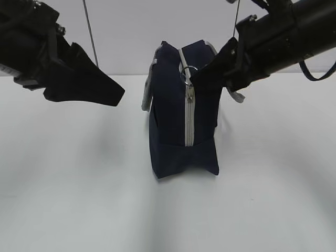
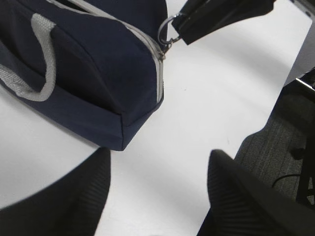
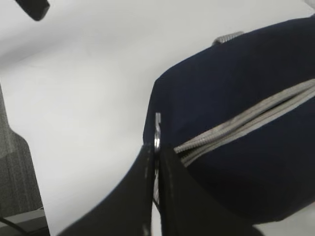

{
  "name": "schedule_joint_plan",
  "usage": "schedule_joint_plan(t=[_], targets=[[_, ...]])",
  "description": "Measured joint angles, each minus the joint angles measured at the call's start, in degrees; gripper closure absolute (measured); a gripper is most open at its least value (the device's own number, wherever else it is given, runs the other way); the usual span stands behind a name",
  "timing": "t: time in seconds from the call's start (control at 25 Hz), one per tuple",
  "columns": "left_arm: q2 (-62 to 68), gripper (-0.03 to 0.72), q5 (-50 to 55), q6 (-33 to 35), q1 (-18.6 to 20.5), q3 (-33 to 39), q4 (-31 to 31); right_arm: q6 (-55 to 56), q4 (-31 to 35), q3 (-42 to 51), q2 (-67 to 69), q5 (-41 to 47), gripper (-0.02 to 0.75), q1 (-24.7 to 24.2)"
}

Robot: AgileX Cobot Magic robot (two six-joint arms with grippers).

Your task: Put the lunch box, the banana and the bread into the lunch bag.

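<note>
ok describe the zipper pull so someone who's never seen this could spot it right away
Start at the navy lunch bag standing mid-table. Follow the grey zipper up its near end to the top. There hangs the metal ring pull, pinched in the right pincer; it is the only shiny metal part among fabric and grey webbing.

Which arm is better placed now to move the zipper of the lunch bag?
The right. Its gripper is shut on the ring pull of the lunch bag; the left gripper hangs open, apart from it.
</note>
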Motion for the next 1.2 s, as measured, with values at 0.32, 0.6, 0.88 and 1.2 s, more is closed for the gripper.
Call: schedule_joint_plan(t=[0.32,0.6,0.88,1.2], targets=[[0.00,0.254,-0.63,0.35,0.00,0.00,-0.85,2.71,-0.35,-2.48,0.00,-2.53,0.754,0.00],[0.25,0.254,-2.44,1.03,0.00,0.00,-6.21,3.49,-0.35,-2.48,0.00,-3.57,0.754,0.00],[5.72,0.254,-6.59,10.65,0.00,1.22,-18.87,3.50,-0.35,-2.48,0.00,-2.69,0.754,0.00],[9.73,0.254,-10.83,22.49,0.00,6.42,-31.05,3.50,-0.35,-2.48,0.00,-0.94,0.754,0.00]])
